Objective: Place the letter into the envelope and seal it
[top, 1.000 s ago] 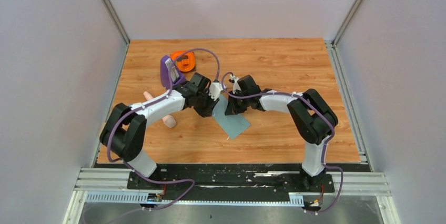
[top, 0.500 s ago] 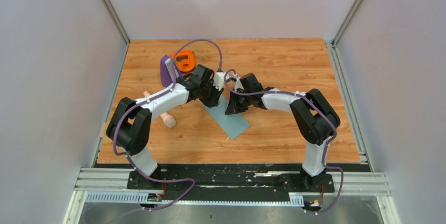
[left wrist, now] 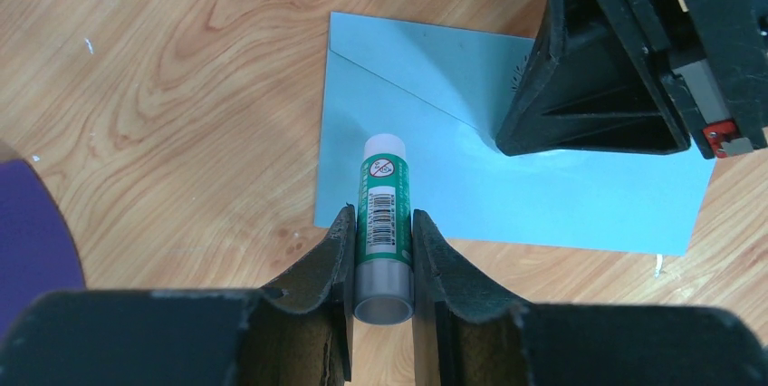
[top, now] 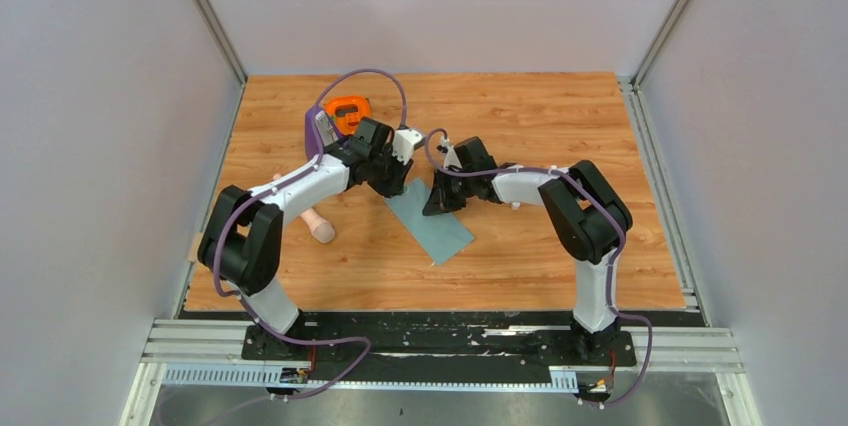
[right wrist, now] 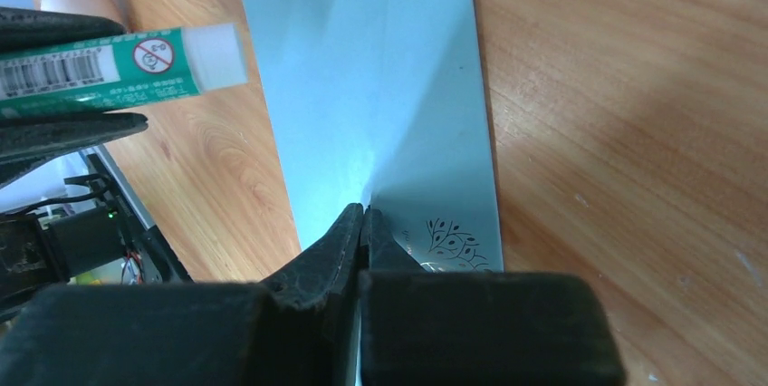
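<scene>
sealing | left jaws grasp glue stick | right jaws clenched, tips pressing envelope flap | we should press along flap edges

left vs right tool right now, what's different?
Left tool is clamped on a green glue stick, its jaws held apart by it; right tool is fully shut with nothing between its jaws. Left tool sits at the envelope edge, the stick's white tip over the paper; right tool's tips appear to press the flap point down. Both are black and aimed at the envelope.
</scene>
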You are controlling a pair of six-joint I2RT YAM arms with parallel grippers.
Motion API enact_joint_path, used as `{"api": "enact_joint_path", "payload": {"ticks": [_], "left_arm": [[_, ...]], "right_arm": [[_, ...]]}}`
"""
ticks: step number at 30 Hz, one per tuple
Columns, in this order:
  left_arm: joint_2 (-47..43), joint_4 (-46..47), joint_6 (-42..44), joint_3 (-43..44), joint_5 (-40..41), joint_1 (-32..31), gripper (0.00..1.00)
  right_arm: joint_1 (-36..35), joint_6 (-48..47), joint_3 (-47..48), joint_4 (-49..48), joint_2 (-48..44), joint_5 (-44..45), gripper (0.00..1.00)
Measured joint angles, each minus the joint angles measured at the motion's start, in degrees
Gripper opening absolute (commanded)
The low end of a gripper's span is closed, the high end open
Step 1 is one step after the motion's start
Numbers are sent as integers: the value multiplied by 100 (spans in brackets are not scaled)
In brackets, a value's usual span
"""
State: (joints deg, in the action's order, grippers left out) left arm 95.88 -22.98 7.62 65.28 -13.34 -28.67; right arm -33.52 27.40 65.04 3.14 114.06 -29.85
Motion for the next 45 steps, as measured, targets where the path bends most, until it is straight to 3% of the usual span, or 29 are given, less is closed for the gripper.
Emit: {"api": "enact_joint_path", "payload": {"ticks": [6, 8, 11, 14, 21, 24, 27, 29, 35, 42, 45], "left_arm": [[-129, -240, 37, 83, -35, 26, 0], [-146, -442, 63, 232, -109, 26, 0], [-186, -793, 127, 586, -238, 28, 0], [-319, -1097, 210, 988, -348, 26, 0], [-841, -1762, 323, 1615, -782, 109, 0], [-927, -1996, 326, 1788, -984, 142, 0], [-968, -2149, 323, 1818, -1141, 146, 0], [-968, -2238, 321, 1818, -1213, 146, 0], [-970, -2286, 317, 1814, -1298, 146, 0], [-970, -2286, 317, 1812, -1318, 146, 0], [-970, -2286, 317, 1808, -1329, 146, 0]], "right_arm": [[46, 42, -15, -92, 4, -72, 3], [50, -17, -15, -7, -70, -28, 17], [55, -181, 9, 350, -382, 149, 47], [70, -490, 188, 815, -898, 597, 66], [664, -1196, 328, 1598, -2162, 2129, 90], [1261, -1349, -4, 1816, -2227, 2636, 93], [1742, -1427, -376, 2162, -2127, 2949, 93], [1888, -1471, -490, 2365, -1969, 3038, 87], [1895, -1613, -498, 2498, -1576, 2837, 58], [1893, -1644, -459, 2516, -1416, 2726, 34], [1893, -1650, -459, 2549, -1416, 2726, 15]]}}
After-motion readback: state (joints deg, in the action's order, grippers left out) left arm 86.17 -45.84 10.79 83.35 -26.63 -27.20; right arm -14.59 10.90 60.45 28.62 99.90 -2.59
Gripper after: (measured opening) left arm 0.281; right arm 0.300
